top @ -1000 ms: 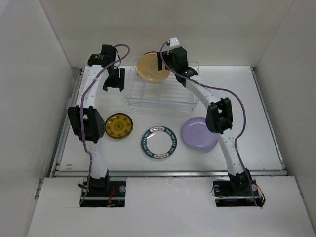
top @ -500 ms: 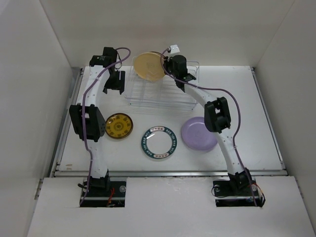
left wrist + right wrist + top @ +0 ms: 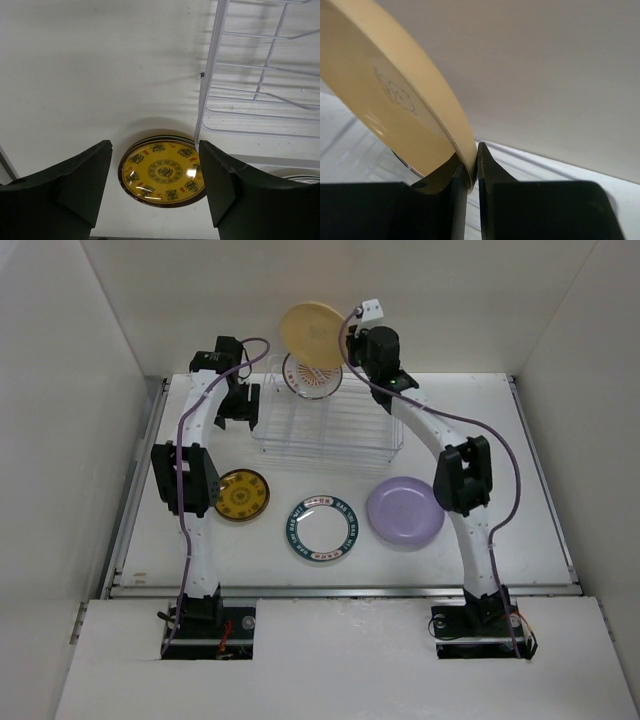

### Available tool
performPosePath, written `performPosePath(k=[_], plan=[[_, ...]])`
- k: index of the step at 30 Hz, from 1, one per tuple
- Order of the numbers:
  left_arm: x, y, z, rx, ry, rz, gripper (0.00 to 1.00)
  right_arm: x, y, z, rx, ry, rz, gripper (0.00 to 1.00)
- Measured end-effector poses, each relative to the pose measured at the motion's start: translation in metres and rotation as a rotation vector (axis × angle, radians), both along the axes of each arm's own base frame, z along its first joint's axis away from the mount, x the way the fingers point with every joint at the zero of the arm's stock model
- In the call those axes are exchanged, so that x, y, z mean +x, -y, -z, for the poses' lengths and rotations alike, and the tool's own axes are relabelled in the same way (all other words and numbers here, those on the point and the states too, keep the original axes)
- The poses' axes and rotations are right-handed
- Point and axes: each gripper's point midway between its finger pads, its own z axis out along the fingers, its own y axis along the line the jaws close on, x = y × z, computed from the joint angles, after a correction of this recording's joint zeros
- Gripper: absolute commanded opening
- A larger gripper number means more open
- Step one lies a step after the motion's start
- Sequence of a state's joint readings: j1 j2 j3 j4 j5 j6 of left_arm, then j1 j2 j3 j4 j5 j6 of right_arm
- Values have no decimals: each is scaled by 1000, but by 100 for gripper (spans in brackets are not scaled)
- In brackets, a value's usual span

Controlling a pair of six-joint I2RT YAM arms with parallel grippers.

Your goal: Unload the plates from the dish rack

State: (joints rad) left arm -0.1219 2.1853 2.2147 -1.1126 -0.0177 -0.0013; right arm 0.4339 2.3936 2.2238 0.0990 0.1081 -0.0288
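My right gripper (image 3: 346,348) is shut on the rim of the plain tan-yellow plate (image 3: 312,331), holding it upright in the air above the back of the dish rack (image 3: 325,426). In the right wrist view the plate's edge (image 3: 395,100) is pinched between the two fingers of that gripper (image 3: 472,167). A plate with an orange-red centre (image 3: 312,378) stands in the rack's back slot. My left gripper (image 3: 237,405) hangs open left of the rack, above the gold-patterned plate (image 3: 162,172), with nothing between its fingers (image 3: 75,185).
Three plates lie flat on the table in front of the rack: the gold-patterned plate (image 3: 242,494) at left, a teal-rimmed white plate (image 3: 321,528) in the middle, a lavender plate (image 3: 404,511) at right. The rack's wire corner (image 3: 210,90) is close to my left gripper's right finger.
My right gripper closed on the tan-yellow plate and lifted it up out of the rack, uncovering the orange-red centred plate. The left arm shifted slightly.
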Motion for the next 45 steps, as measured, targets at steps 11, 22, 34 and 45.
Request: performPosePath(k=[11, 22, 34, 45], plan=[[5, 7, -3, -38, 20, 7, 68, -132, 69, -174, 257, 27, 92, 0], [-28, -8, -23, -19, 24, 30, 68, -350, 152, 9, 459, -651, 287, 0], [-66, -15, -53, -38, 43, 77, 68, -453, 169, 125, 690, -974, 473, 0], [-108, -12, -68, -64, 4, 103, 68, -453, 167, 152, 698, -1034, 533, 13]])
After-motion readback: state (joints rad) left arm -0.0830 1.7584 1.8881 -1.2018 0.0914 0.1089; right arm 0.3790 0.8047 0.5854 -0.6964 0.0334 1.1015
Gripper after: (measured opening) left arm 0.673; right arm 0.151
